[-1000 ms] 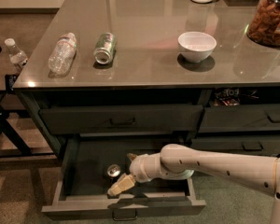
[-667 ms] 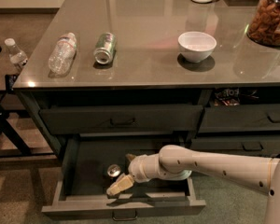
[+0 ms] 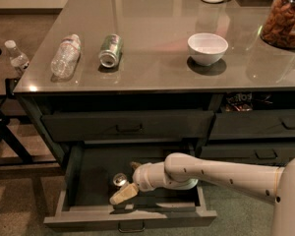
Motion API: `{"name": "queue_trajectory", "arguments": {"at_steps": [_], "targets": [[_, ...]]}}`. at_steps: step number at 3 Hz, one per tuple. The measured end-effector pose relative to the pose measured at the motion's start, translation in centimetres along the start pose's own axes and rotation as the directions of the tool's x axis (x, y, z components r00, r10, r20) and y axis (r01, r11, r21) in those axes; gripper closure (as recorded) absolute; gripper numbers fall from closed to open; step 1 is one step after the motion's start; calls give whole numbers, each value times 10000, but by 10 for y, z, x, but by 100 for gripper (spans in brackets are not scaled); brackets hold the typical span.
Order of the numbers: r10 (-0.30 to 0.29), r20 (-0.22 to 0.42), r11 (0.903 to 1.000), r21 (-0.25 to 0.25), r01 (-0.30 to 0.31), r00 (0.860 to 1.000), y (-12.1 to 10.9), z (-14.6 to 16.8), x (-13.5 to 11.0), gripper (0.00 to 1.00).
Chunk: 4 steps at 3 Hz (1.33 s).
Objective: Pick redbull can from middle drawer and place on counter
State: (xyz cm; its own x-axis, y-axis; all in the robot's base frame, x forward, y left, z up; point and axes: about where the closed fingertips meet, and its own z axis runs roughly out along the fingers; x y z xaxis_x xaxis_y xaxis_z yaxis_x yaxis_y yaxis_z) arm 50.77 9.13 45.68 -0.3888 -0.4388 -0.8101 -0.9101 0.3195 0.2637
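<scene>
**Grasping the redbull can**

The redbull can [image 3: 119, 179] stands upright in the open middle drawer [image 3: 71, 181], about halfway back. The gripper [image 3: 123, 183] is spread, with one finger behind the can and one in front. Centre the can between the fingers and close on its body. Lift straight up to clear the drawer front before moving to the counter [image 3: 152, 58].
</scene>
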Motion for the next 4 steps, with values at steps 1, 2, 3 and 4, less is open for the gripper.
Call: {"name": "queue_trajectory", "arguments": {"at_steps": [1, 2, 3, 4], "targets": [[105, 90, 9999, -69, -105, 9999, -1, 8, 1, 0], [258, 124, 9995, -166, -256, 9996, -3, 17, 4, 0], [375, 130, 9990, -254, -372, 9992, -3, 24, 7, 0], [377, 131, 9990, -257, -374, 9992, -3, 24, 7, 18]]}}
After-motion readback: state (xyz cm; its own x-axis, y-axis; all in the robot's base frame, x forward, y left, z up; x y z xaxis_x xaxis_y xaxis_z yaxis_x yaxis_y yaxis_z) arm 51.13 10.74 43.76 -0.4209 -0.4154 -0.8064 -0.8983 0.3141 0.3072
